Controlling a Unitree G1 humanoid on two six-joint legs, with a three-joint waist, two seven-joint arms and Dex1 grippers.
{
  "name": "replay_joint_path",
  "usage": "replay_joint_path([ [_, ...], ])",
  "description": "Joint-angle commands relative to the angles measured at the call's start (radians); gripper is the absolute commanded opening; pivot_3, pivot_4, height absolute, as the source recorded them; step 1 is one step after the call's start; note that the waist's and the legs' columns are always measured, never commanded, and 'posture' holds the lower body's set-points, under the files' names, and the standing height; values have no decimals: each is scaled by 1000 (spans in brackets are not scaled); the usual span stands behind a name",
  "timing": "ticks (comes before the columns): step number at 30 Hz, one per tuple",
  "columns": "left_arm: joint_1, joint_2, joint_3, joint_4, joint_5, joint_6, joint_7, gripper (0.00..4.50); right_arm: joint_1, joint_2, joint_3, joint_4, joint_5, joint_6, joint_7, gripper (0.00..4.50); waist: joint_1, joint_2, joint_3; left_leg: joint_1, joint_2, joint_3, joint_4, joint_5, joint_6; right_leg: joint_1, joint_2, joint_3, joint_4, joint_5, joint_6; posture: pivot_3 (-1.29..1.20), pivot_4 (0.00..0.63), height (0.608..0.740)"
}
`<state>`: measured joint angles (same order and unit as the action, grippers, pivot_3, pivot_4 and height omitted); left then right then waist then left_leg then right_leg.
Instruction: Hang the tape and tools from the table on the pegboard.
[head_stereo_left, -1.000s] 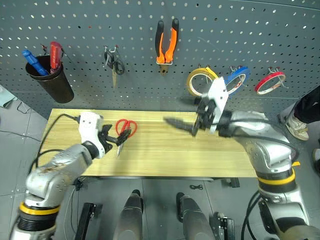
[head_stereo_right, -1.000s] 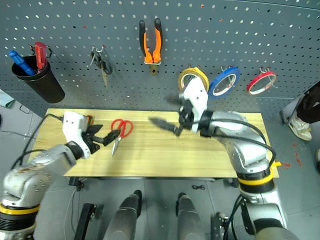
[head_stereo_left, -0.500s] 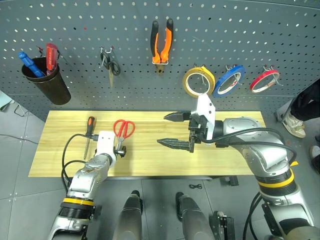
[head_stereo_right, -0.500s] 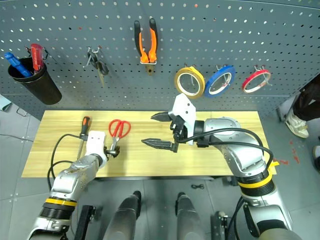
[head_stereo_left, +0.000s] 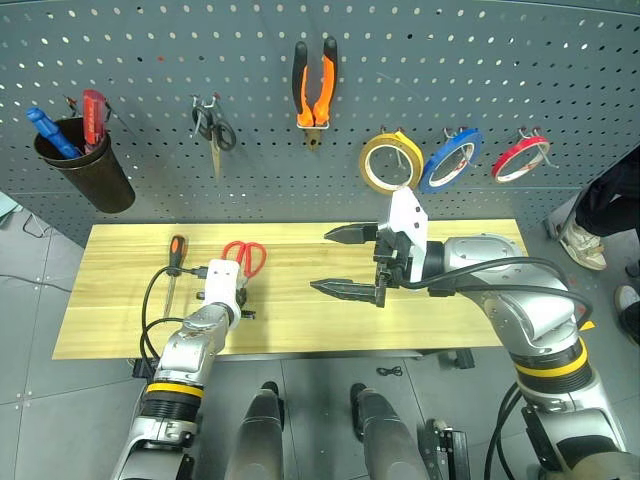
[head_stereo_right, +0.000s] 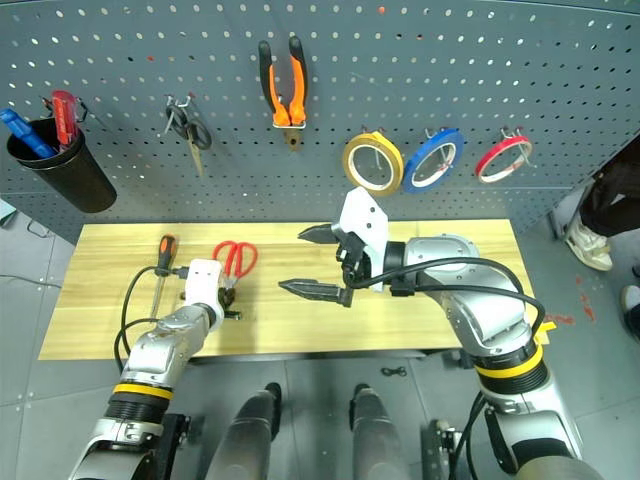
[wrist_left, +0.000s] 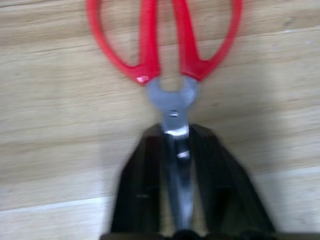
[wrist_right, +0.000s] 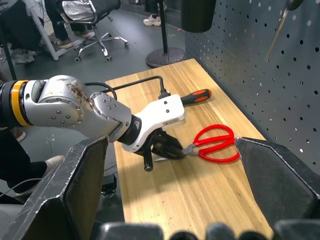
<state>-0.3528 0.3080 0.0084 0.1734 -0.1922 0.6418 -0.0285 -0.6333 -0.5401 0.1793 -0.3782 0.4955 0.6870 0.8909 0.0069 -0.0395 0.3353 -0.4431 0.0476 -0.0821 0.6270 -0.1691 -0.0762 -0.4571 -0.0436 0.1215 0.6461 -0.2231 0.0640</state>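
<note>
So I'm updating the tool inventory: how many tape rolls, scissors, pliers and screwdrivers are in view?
Tape rolls: 3, yellow, blue, red
Scissors: 2, red-handled, small black-handled
Pliers: 1
Screwdrivers: 3, on table, blue and red in cup
Total: 9

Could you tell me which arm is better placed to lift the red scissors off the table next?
Left: its gripper is shut on the blades of the red scissors. The right gripper hangs open above mid-table.

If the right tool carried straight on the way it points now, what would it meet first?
Probably nothing close: the right tool, open, points toward the robot's left above the table. Farther along that line sits the left tool, shut on the red-handled scissors, though it looks lower; depth is unclear.
</note>
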Motion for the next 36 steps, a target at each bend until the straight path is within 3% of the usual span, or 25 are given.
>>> replay_joint_path([
  [1,21,-4,17,-23,19,16,-10,106,-8,0,-19,-19,12,-12,2,4500,1,0,0,0,0,0,0,0,0,0,0,0,0,0,0,98,374,740],
  [6,52,1,8,-106,33,-21,-49,106,-6,-6,-27,-4,-5,-32,-1,4500,0,0,0,0,0,0,0,0,0,0,0,0,0,0,0,105,374,740],
  [12,220,66,-9,-446,63,-99,-133,106,38,-25,-92,-28,-10,-86,-17,4500,4,-1,1,0,0,0,-1,0,0,0,0,0,0,0,0,121,359,740],
  [15,338,55,30,-658,91,-222,-105,106,39,-15,-156,-66,34,-65,-55,4500,2,-1,1,0,0,0,-1,0,0,0,0,1,-2,0,0,126,349,740],
  [20,462,14,-6,-854,138,-320,-89,106,-44,22,-219,-90,126,-3,-122,4500,2,-1,1,0,1,1,-1,0,0,0,0,1,-2,0,1,129,340,740],
  [28,403,-22,13,-980,252,-315,-27,106,-156,27,-253,-82,242,55,-150,4500,6,-1,1,-1,1,1,0,0,0,0,0,0,-4,-1,3,145,325,740],
  [36,259,-38,76,-963,297,-255,-1,106,-226,38,-275,-38,305,41,-159,4500,6,-1,1,-2,1,1,0,0,1,0,0,0,-4,1,1,164,312,740],
])
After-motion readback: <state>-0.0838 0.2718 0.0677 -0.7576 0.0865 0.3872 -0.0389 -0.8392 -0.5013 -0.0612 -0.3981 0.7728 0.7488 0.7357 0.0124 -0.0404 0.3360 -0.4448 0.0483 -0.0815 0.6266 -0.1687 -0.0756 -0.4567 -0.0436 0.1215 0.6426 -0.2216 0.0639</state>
